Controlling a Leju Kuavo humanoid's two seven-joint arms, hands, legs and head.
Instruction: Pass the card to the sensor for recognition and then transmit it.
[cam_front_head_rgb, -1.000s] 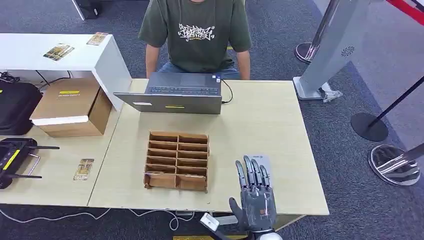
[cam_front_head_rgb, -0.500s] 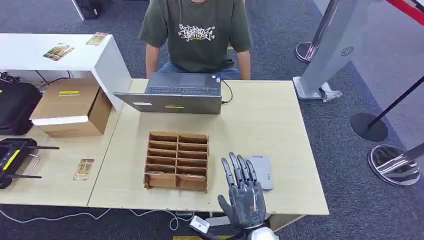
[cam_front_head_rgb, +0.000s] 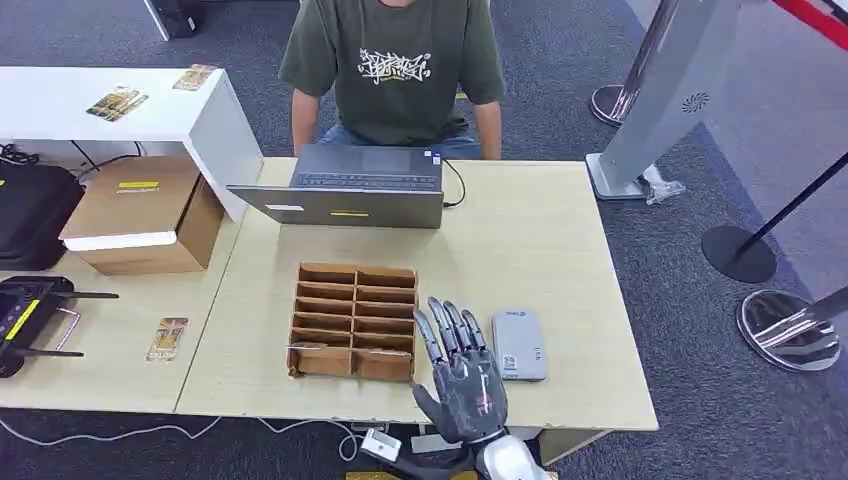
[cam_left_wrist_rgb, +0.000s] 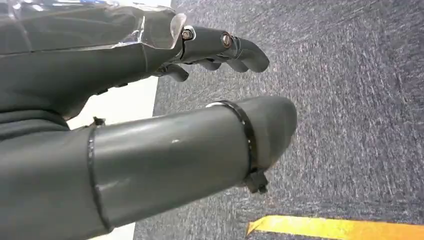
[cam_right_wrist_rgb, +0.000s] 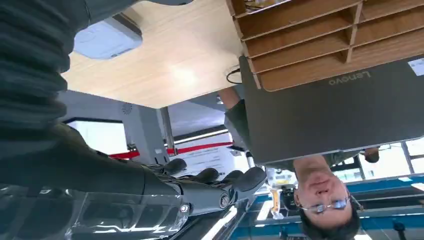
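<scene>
Down at the near edge of the table, the right hand (cam_front_head_rgb: 462, 378) hovered with its dark fingers (cam_front_head_rgb: 443, 330) straight and fanned a little apart, holding nothing; its wrist ran out of the head view. It sat between the grey card reader (cam_front_head_rgb: 518, 344), a flat rounded plastic slab just beside it, and the brown cardboard divider tray (cam_front_head_rgb: 353, 321), whose near corner it left in view. One card seemed to stand in the tray's near-left slot (cam_front_head_rgb: 306, 349), though I could not read it; another card (cam_front_head_rgb: 169, 338) lay flat, well apart, on the neighbouring desk. The left hand (cam_left_wrist_rgb: 150, 130) hung over speckled grey carpet (cam_left_wrist_rgb: 350, 100), smooth thumb out, fingers loosely curled, nothing in it. Beyond the tray stood an open grey laptop (cam_front_head_rgb: 345, 188), its screen hidden, and a person in a green printed T-shirt (cam_front_head_rgb: 392, 68), cut off at the neck.
</scene>
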